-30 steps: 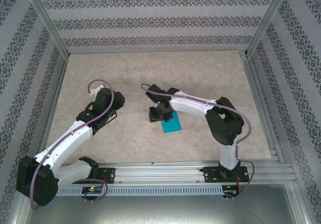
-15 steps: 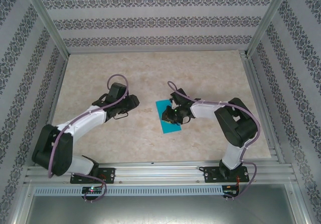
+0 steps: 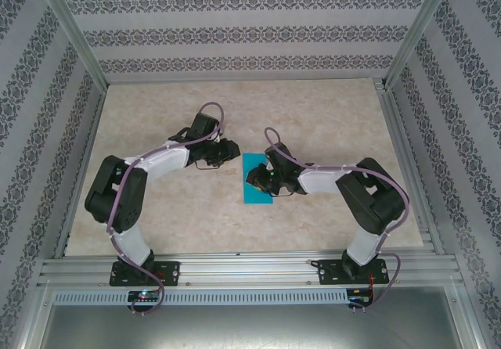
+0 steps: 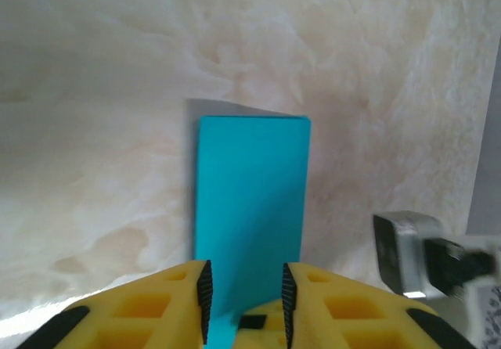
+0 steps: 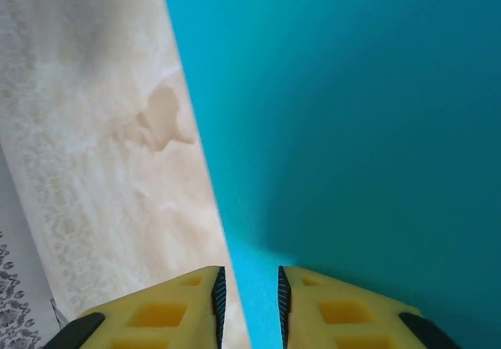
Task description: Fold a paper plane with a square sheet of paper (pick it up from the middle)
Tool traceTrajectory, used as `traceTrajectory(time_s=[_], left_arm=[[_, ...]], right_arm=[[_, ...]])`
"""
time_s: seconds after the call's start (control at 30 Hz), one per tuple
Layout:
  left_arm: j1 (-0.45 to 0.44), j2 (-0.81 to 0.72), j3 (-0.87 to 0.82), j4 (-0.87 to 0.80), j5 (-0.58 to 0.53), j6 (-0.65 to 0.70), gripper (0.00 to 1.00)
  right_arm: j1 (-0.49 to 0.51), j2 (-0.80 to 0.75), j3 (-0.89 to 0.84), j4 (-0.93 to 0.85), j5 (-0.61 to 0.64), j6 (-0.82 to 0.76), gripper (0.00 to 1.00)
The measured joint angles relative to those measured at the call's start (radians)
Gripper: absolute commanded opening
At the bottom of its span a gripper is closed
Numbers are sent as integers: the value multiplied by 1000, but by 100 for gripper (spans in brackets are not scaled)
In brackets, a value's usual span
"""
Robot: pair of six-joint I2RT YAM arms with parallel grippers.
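Top view of a pale marbled counter (image 3: 329, 114) inside a patterned enclosure. Near the middle, the square sheet of paper (image 3: 255, 197), turquoise, lying flat and showing as a narrow rectangle rather than a square, so probably already folded once in half. Just beside its far left corner, the left hand (image 3: 232, 150), reaching in from the left. Over the middle of the sheet, the right hand (image 3: 254, 178), reaching in from the right.

Left wrist view: yellow hand parted by a narrow gap, with the nearest end of the sheet running into that gap; not visibly clamped on it. Right wrist view: yellow hand likewise slightly apart, low over the paper, with the sheet's long left edge leading straight into the gap; nothing visibly pinched.

Judged step: either flattening the centre crease or setting up the first corner fold; hard to say which.

Best done with one hand pinning the sheet to the counter and the other sliding slowly along the folded edge, without dragging the paper sideways. For a corner fold, catch only the top layer at the corner, bring it to the centre line, then press flat. Line up edges before sharpening any crease. Avoid closing hard on such thin paper: risk of crumpling or tearing.
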Motion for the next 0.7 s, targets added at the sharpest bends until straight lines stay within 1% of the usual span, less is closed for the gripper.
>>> traceTrajectory(time_s=[0.03,0.13,0.2,0.3,0.37,0.7], left_arm=[[-3,27,24,0,13,1,30],[-14,92,79,-1,34,5,28],[-20,131,110,-4,46,8,27],[-26,190,151,-6,60,14,27],[-28,220,171,-8,68,19,27],[-28,291,201,-17,75,27,26]], right_arm=[[-13,-38,-13,-11,-1,-10,31],[-69,-130,-39,-35,4,-43,32],[-108,-156,-47,-50,5,-61,32],[-152,-156,-63,-68,4,-82,33],[-162,-149,-76,-76,-3,-89,34],[-162,-82,-81,-89,-48,-102,37]])
